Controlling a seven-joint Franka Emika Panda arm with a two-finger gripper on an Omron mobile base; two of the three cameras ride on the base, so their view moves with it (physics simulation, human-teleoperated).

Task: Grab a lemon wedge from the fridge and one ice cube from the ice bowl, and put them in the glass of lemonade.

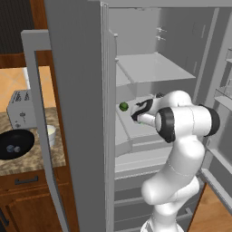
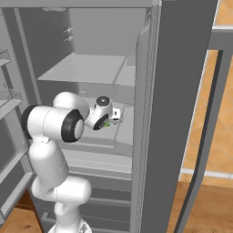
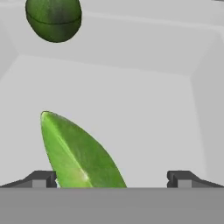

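The grey fridge [image 1: 77, 113] stands with its doors open, and my arm reaches onto a middle shelf. In the hand view the yellow-green lemon wedge [image 3: 76, 153] lies on the shelf floor between my fingertips, close to the left fingertip [image 3: 41, 178]. My gripper [image 3: 111, 179] is open, with the fingers wide apart and not touching the wedge. From the right base a bit of the wedge [image 2: 105, 123] shows under the gripper [image 2: 109, 121]. On the counter to the left sit the black ice bowl [image 1: 16, 144] and the glass of lemonade [image 1: 50, 133]. The gripper [image 1: 136, 116] hovers low over the shelf.
A darker green round fruit [image 1: 123, 106] [image 3: 53, 19] rests farther back on the same shelf. A silver toaster [image 1: 20, 108] stands behind the bowl. The open fridge door [image 2: 177, 113] and its long handle [image 1: 38, 118] flank the arm; door bins [image 1: 224, 90] line the right door.
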